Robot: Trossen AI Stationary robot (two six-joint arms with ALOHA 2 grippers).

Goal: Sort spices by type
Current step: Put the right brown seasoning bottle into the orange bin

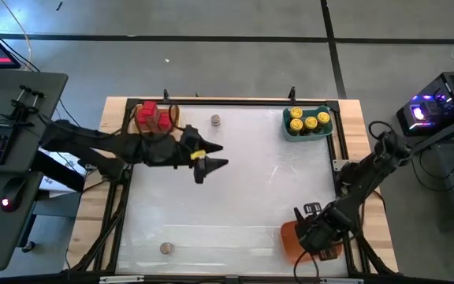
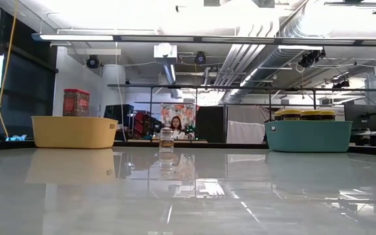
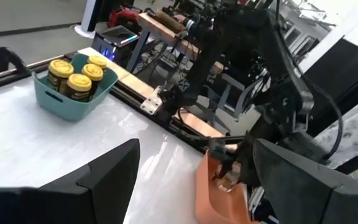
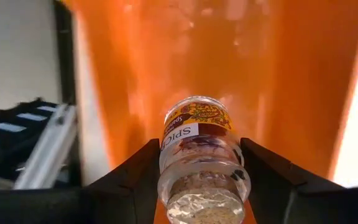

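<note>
Right claw (image 4: 197,186) grips a spice jar (image 4: 201,155) inside the orange tray (image 4: 142,56); left claw (image 1: 215,156) wide

Bright ceiling lights (image 2: 83,37) glare off the glossy table (image 2: 188,196) (reflections sharp, wrist close-ups soft).

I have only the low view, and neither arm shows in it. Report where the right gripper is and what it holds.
Observer: The right gripper hangs over the orange plastic tray at the near right corner of the white table, jaws shut on a small clear glass spice jar.
Operator: Now give me the left gripper.
Observer: The left gripper hovers over the table's left half, jaws open, nothing between them.
Operator: Name any loose jar I can't see.
Observer: One small round grey-brown jar stands by the table's near edge, left side.
</note>
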